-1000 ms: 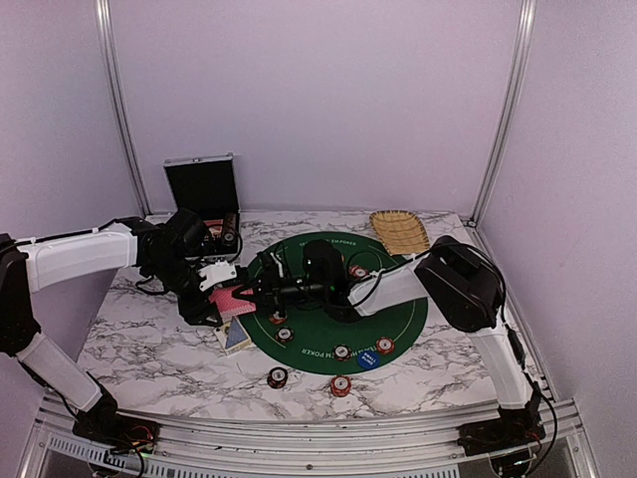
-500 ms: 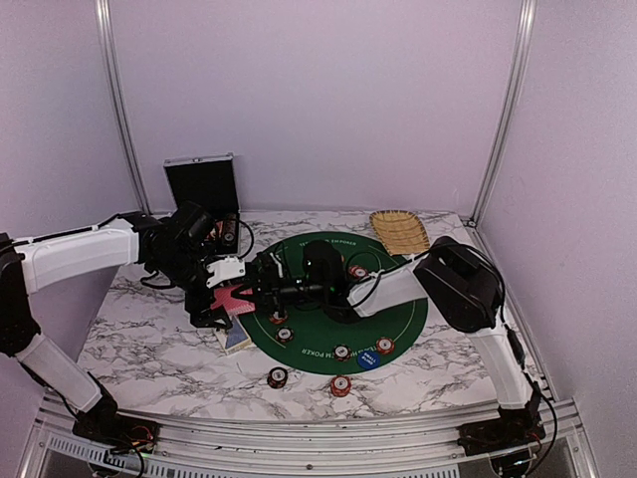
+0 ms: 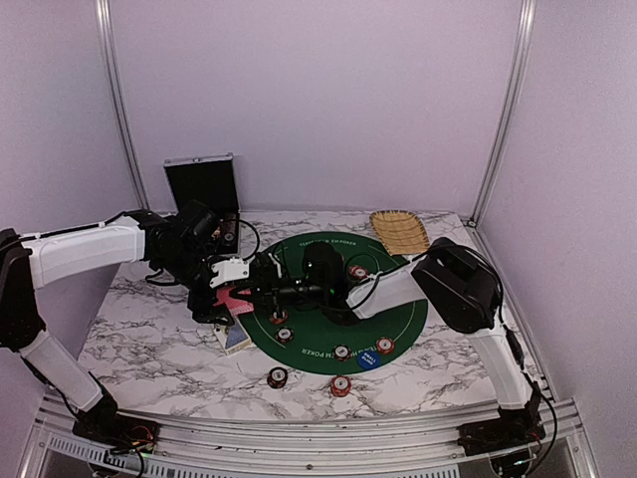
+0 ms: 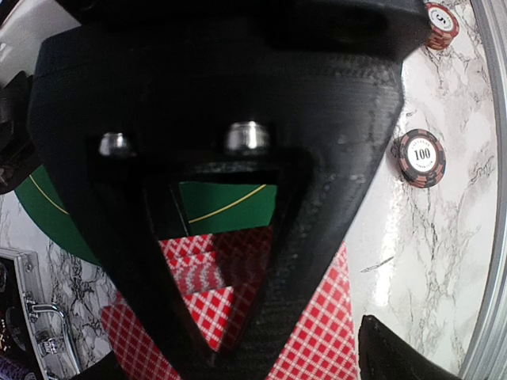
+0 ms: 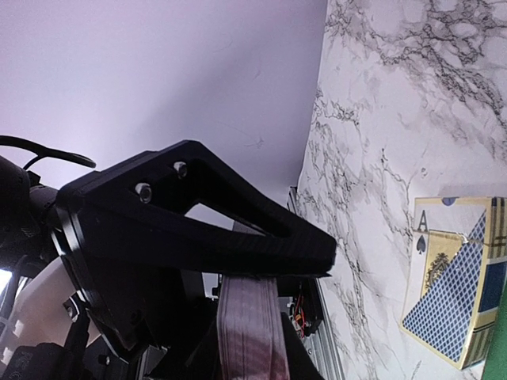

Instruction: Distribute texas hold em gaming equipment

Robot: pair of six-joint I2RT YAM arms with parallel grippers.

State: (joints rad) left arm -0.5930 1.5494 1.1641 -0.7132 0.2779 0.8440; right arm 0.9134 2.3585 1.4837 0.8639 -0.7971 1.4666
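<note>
Marble tabletop [image 3: 149,349]; cards [image 3: 230,298] in right tool [image 3: 246,295]

top view bright & even, soft diffuse light from overhead; only faint soft shadows on the green mat [image 3: 403,314]; no glare there, small detail fairly sharp; left wrist view: l. finger [image 4: 214,119] hard against the lens, near-black & soft; marble top [image 4: 380,237] right of the mat glary white; chip [image 4: 421,157] there sharp; right wrist view: r. finger [image 5: 198,214] a backlit silhouette vs pale wall [image 5: 158,63]; card stack [image 5: 249,332] blurred
</note>
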